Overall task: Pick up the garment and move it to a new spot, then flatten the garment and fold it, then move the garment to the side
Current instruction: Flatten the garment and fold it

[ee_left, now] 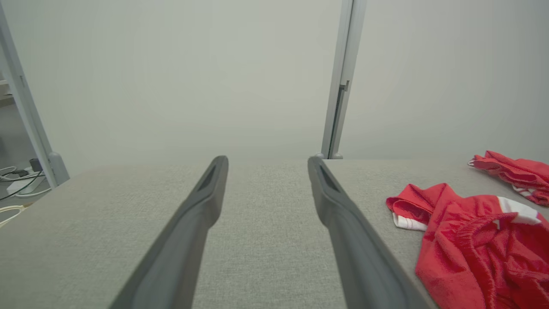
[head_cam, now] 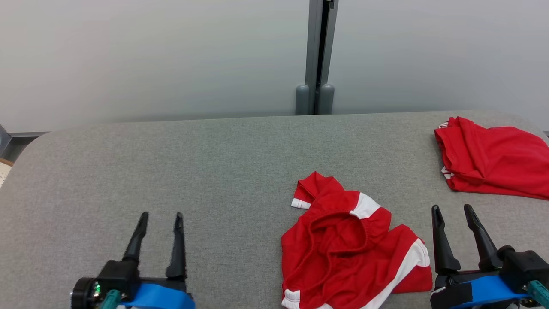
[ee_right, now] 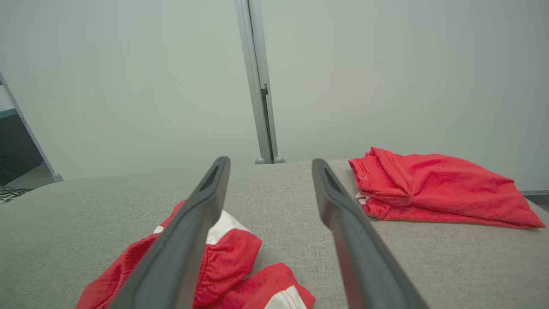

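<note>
A crumpled red garment [head_cam: 347,240] with white stripes lies in a heap on the grey table [head_cam: 171,171], right of centre near the front edge. It also shows in the left wrist view as the red garment [ee_left: 472,240] and in the right wrist view as the red garment [ee_right: 223,257]. My right gripper [head_cam: 452,210] stands open just to the right of it, with nothing between its fingers. At the lower left my left gripper [head_cam: 161,215] is open too, well apart from the cloth. Both pairs of fingers point away from me.
A second red garment [head_cam: 493,159], folded, lies at the table's far right edge, and appears as the folded red garment [ee_right: 433,189] ahead of my right gripper. A pale wall with a grey post [head_cam: 317,56] stands behind the table. Cables [ee_left: 17,184] lie on the floor at left.
</note>
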